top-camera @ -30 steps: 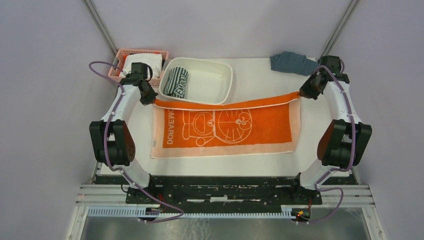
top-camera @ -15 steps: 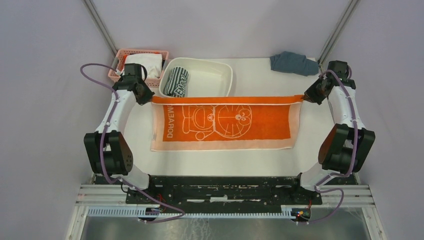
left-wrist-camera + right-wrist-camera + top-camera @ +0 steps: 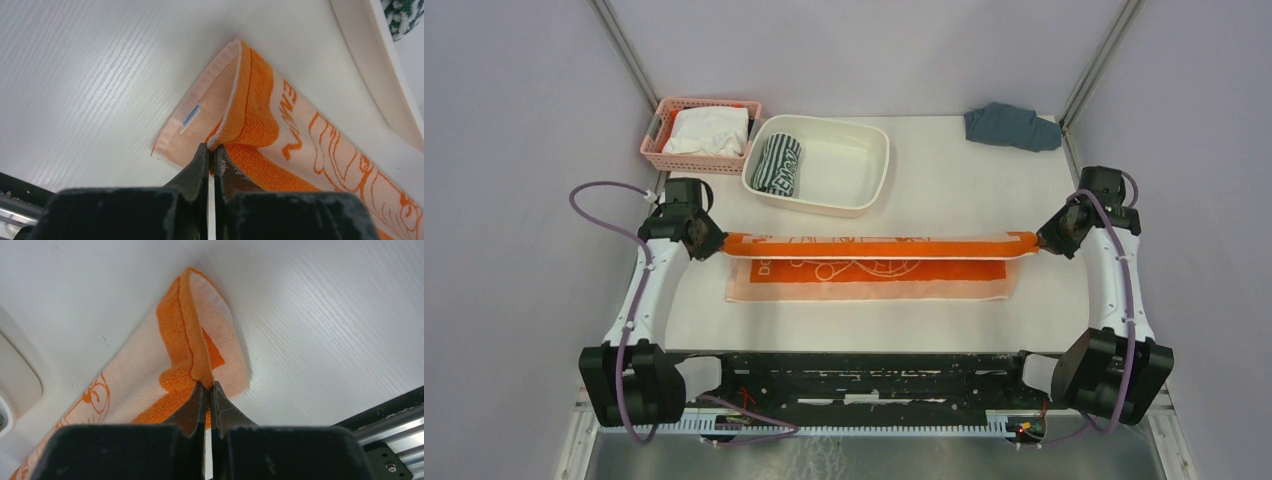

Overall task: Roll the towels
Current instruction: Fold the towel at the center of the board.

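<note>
The left end effector [image 3: 718,243] and right end effector [image 3: 1040,243] each clamp a corner of the orange lettered terry towel [image 3: 864,286].

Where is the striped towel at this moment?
In the top view, the striped towel lies rolled at the left end of the white tub, just right of the pink basket and on the far side of the orange towel.

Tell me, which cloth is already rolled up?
The green-and-white striped towel in the white tub: it is a tight roll. The orange towel is half folded; white cloth and blue-grey cloth are bunched.
</note>
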Available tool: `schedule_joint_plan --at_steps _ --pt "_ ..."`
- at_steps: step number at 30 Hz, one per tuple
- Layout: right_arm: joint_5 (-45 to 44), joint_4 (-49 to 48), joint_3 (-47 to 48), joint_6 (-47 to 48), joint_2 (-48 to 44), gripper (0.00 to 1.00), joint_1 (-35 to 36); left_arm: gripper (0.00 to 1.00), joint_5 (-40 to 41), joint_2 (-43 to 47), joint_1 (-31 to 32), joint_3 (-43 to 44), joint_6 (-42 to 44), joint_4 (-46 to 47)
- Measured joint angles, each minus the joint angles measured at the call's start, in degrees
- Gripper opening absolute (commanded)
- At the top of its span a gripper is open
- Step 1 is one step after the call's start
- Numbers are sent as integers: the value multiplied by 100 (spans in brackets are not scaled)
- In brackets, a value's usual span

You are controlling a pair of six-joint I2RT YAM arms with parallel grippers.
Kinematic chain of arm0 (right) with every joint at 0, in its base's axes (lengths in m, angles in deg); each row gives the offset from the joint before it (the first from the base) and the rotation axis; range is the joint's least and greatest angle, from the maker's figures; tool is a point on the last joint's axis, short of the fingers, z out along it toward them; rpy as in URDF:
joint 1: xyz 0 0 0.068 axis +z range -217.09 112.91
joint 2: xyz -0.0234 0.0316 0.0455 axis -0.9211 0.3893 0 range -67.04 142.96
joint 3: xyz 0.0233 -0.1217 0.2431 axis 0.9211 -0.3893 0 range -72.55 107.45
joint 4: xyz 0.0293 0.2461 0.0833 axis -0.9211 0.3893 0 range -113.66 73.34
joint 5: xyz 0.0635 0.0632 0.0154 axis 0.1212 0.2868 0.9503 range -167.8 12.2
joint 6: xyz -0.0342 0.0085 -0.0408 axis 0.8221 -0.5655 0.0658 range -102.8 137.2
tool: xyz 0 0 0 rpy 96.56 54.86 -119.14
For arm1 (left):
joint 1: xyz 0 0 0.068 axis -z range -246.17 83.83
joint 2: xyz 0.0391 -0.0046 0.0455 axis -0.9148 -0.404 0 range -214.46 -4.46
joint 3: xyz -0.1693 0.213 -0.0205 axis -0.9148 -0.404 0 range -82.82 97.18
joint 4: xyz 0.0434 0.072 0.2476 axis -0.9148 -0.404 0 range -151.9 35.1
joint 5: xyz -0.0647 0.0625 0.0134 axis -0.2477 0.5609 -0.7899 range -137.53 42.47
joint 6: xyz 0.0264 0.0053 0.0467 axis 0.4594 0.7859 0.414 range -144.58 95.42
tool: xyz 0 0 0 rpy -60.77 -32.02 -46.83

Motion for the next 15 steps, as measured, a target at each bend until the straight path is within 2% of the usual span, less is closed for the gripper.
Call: schedule_joint_plan --at_steps 4,8,15 --pt "-31 24 -299 -2 -192 0 0 3 50 356 -46 -280 -37 -92" --pt "122 68 -214 -11 -92 0 -4 3 68 267 -83 -70 -42 -293" --pt "560 105 1130 -20 -264 0 9 3 278 282 -85 1849 -39 -448"
